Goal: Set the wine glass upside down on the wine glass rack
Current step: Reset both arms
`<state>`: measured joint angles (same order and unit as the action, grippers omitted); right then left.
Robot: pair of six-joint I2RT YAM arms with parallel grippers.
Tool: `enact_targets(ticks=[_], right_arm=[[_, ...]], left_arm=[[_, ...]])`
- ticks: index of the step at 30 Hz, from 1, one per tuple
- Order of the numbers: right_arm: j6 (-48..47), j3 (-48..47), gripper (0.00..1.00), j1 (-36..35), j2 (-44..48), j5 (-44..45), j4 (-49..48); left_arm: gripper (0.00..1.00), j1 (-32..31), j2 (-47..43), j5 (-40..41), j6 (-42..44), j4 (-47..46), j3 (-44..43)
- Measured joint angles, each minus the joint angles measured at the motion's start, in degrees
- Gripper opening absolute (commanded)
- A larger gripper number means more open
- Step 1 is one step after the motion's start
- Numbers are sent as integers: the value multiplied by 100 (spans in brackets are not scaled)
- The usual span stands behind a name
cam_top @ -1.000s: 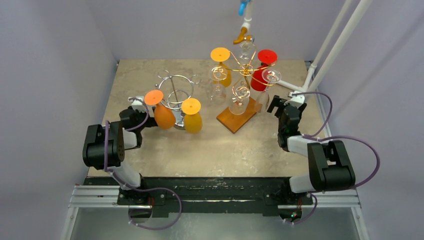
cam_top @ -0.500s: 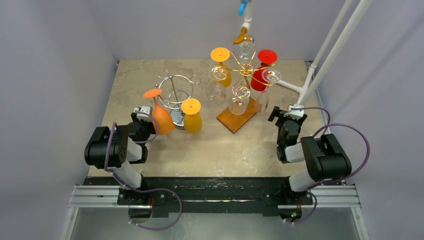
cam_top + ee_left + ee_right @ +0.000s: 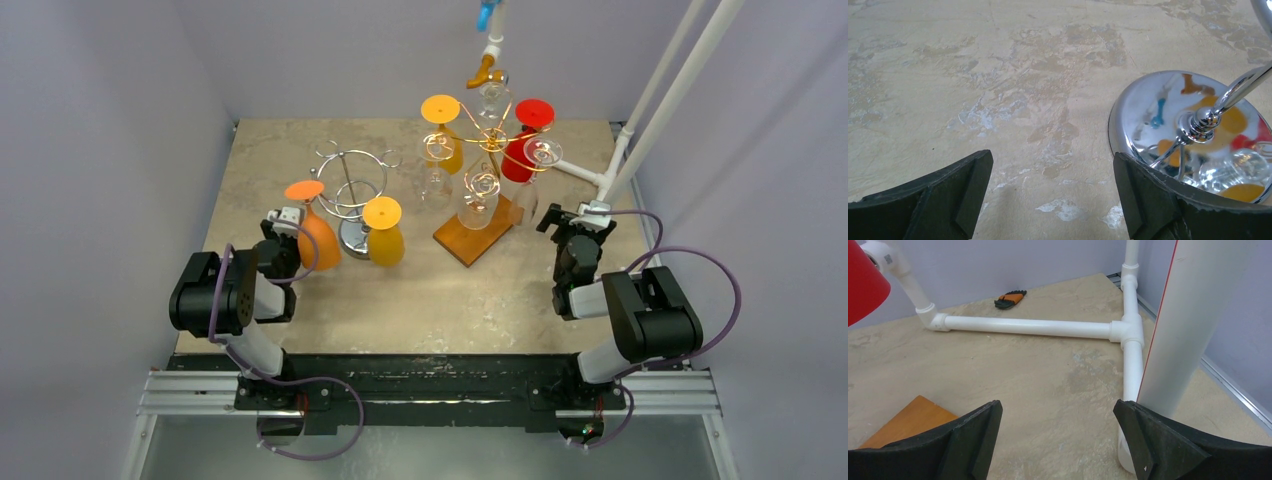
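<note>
When we looked, the left gripper (image 3: pixel 1050 159) and right gripper (image 3: pixel 1057 407) were wide open, holding nothing. The orange glass (image 3: pixel 319 240) was upside down at the left side of the rack (image 3: pixel 348 187), by the left gripper.

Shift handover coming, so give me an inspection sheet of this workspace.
Surface: tan table, mottled.
Job's things: orange glass upside down, tilted, at chrome rack; yellow glass hangs beside it.
Clutter: copper rack holding a red glass and others; hex keys.
Grippers: left gripper and right gripper open, empty.
Cables: purple cable looped on each arm.
Surroundings: white pipes, grey walls.
</note>
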<state>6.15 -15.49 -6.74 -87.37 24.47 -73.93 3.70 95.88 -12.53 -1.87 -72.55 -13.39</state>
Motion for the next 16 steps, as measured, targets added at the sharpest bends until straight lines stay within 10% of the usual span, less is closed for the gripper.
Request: enact_targets(ticks=[16], right_arm=[[0, 0, 99, 0, 0, 4, -31]], left_arm=[[100, -4, 0, 42, 2, 4, -2]])
